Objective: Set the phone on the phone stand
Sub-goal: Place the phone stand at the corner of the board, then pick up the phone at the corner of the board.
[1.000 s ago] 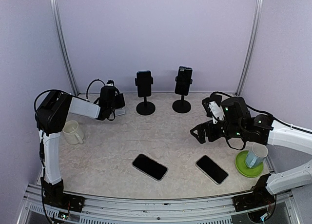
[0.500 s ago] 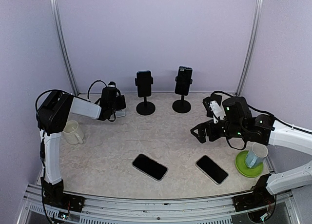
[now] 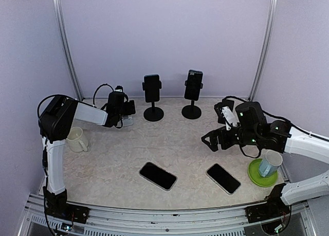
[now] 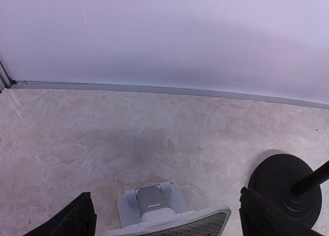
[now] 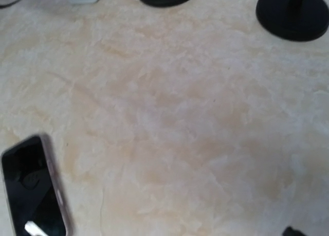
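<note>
The left phone stand (image 3: 152, 98) and the right phone stand (image 3: 192, 94) are standing side by side at the back of the bench (image 3: 113, 159). Each is carrying a dark phone upright: the left mounted phone (image 3: 152, 87) and the right mounted phone (image 3: 194, 84). Two more phones are lying flat toward the near edge, well apart from both stands: the near-left phone (image 3: 158, 175) and the near-right phone (image 3: 223, 178).

The left tool (image 3: 124, 111) is reaching toward the back left, just beside the left stand's round base. In its wrist view its fingers (image 4: 77, 221) are standing wide apart, with a small light grey piece (image 4: 150, 205) lying on the bench between them; whether they are touching it I cannot tell.

The right tool (image 3: 211, 140) is hovering over the right half of the bench, beyond the near-right phone, its jaws spread and carrying nothing. Its wrist view, somewhat blurred, is showing one flat phone at the lower left and the two black bases along the top.

A white mug (image 3: 77, 139) is sitting beside the left arm, and a pale cup (image 3: 270, 164) is resting on a green plate (image 3: 255, 176) at the right
</note>
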`<state>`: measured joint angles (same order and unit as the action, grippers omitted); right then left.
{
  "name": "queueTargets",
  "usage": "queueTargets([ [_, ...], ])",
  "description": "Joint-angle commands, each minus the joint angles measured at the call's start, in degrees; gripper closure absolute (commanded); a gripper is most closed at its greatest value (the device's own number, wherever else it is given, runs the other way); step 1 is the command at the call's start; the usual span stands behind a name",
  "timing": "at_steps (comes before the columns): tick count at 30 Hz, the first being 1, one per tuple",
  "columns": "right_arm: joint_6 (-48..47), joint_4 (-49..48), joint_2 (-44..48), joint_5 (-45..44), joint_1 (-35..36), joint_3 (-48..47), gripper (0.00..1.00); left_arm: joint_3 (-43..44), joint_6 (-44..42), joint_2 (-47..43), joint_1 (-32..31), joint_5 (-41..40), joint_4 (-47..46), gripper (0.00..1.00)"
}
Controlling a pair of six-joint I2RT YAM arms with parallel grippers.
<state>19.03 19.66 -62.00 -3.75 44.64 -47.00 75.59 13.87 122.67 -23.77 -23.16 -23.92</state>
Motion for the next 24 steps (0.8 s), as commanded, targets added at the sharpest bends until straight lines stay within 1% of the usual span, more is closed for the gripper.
queueTargets([
  [1, -1.75, 5.89, -2.12, 2.74, -0.51, -3.71, 0.0, -1.55, 1.17, -4.42, -0.49, -0.61, -1.2, 0.02],
  [6, -3.35, 11.94, -6.57, 3.85, -0.47, -5.6, 0.0, -5.17, 3.27, -10.3, -1.12, -0.34, -1.69, 0.01],
  [12, -2.58, 16.51, -9.93, 3.51, -0.3, -5.25, 0.0, -12.33, 4.97, -18.54, -3.32, -1.68, -2.18, 0.01],
  [18, -1.04, 20.38, -13.33, 2.46, 0.61, -5.91, 0.0, -21.91, 6.0, -28.87, -8.41, -3.48, -3.9, 0.01],
  [24, -0.92, 27.44, -18.5, 0.49, 0.62, -8.93, 0.0, -28.35, 6.35, -37.76, -16.29, -7.13, -2.01, 0.01],
])
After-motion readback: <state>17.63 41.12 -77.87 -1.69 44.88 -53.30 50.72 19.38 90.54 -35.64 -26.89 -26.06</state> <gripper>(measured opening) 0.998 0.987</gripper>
